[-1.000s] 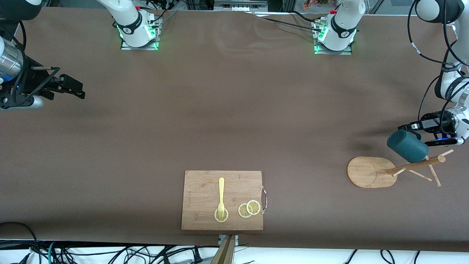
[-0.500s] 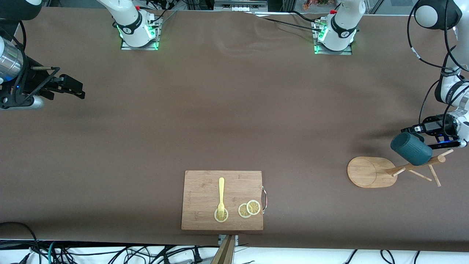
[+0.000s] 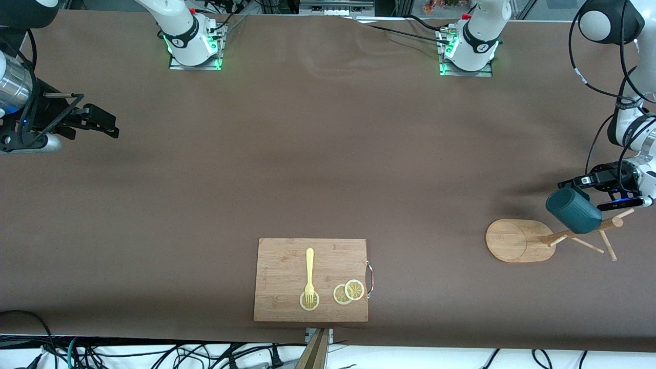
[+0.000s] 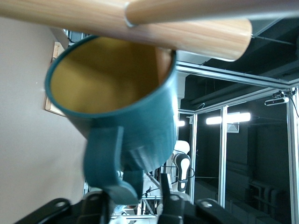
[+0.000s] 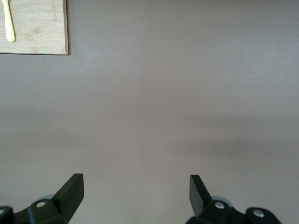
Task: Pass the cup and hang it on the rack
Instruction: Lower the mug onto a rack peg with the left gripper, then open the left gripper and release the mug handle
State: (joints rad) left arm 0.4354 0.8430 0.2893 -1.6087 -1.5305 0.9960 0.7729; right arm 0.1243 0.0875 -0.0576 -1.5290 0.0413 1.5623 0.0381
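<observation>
The dark teal cup point(image 3: 573, 210) is tilted against the post of the wooden rack point(image 3: 512, 241) at the left arm's end of the table. In the left wrist view the cup point(image 4: 140, 121) shows its yellowish inside, and the rack's post point(image 4: 187, 32) crosses its rim. My left gripper point(image 3: 581, 180) is right beside the cup. Its fingers point(image 4: 170, 198) stand on either side of the handle, with a gap beside one finger, and the gripper point(image 4: 135, 196) is open. My right gripper point(image 3: 110, 128) waits open and empty over the right arm's end of the table point(image 5: 135, 186).
A rectangular cutting board point(image 3: 287, 277) lies near the front camera at mid-table, with a yellow fork point(image 3: 309, 271) and lemon slices point(image 3: 348, 292) on it. The board's corner point(image 5: 37, 28) shows in the right wrist view.
The cup has moved a little down onto the rack's post with the left gripper. Its handle is blurred in the wrist view. The right arm has not moved.
</observation>
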